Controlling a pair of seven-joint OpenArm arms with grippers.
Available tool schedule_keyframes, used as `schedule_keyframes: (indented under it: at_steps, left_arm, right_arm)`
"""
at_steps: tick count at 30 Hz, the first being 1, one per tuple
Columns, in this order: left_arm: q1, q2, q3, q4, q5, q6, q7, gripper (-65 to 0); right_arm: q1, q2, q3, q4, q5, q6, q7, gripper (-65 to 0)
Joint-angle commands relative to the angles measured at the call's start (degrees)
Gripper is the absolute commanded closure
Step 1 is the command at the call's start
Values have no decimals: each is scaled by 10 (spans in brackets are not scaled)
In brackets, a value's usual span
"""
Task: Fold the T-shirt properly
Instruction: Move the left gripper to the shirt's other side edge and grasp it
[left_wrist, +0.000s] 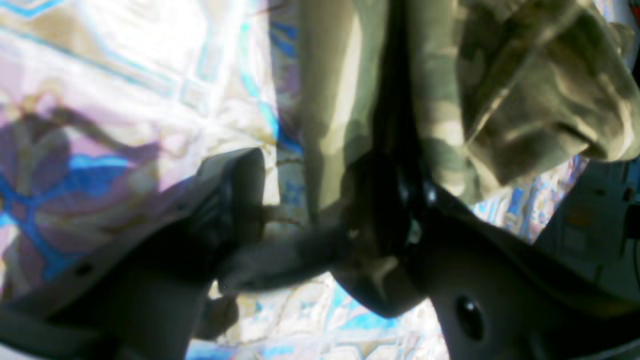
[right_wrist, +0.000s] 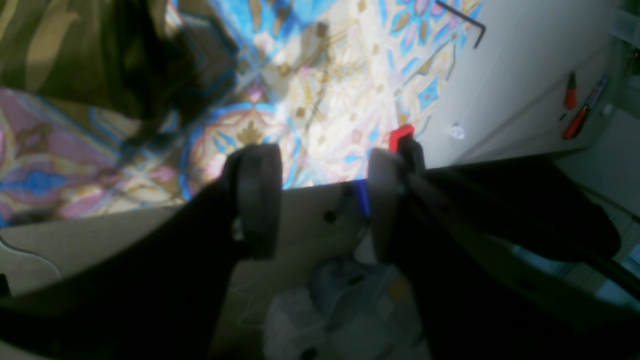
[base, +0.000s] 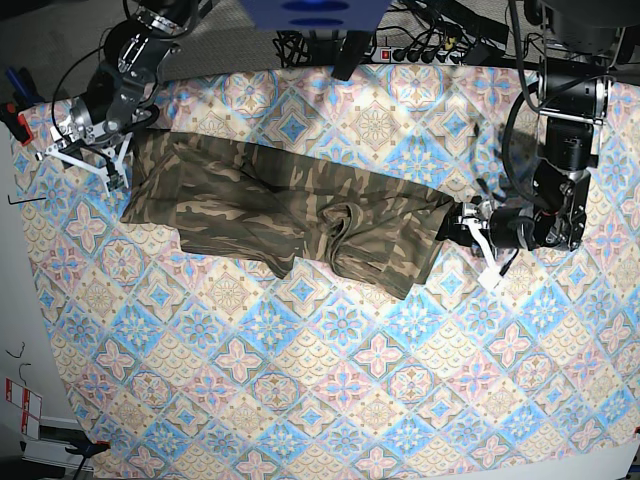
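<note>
The T-shirt lies stretched in a long band across the upper middle of the table, on the blue-and-pink tablecloth, with a bunched knot of cloth near its centre and an uneven lower edge. The left pincer sits at the shirt's end on the base view's right; in the blurred left wrist view its jaws look parted with camouflage cloth draped between and against them, so it seems to be about to close on it, though I cannot tell for certain whether the fabric is fully between them. The right pincer is at the opposite end, near the table's edge, its two pads spread moderately with nothing between them and the shirt just beside it. To do this step well, the left arm should probably close on the cloth at the shirt's end and draw it straight, so the stretched line holds; the central bunch likely needs smoothing before any fold, and both ends should be gripped at matching corners so the fold lands square. Count: one T-shirt, one tablecloth, two pincers, each with two jaws, and one table.
</note>
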Motion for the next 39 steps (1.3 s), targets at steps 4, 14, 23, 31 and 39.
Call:
schedule_keyframes:
  at_steps: [4, 14, 23, 31, 39]
  left_arm:
    - [-4, -4, -42, 3, 4, 11, 6, -319]
    - [-26, -1, -69, 68, 18, 11, 7, 0]
    - [-44, 36, -66, 103, 21, 11, -33, 0]
    - [-42, 57, -66, 102, 22, 11, -52, 0]
    - [-23, 55, -71, 99, 21, 11, -71, 0]
  right_arm:
    - [3, 4, -1, 9, -5, -5, 1, -267]
    - [3, 4, -2, 8, -6, -5, 1, -267]
    - [5, 4, -2, 0, -7, -5, 1, -267]
    - [6, 4, -2, -28, -8, -5, 2, -266]
    - [6, 4, -2, -28, -8, -5, 2, -266]
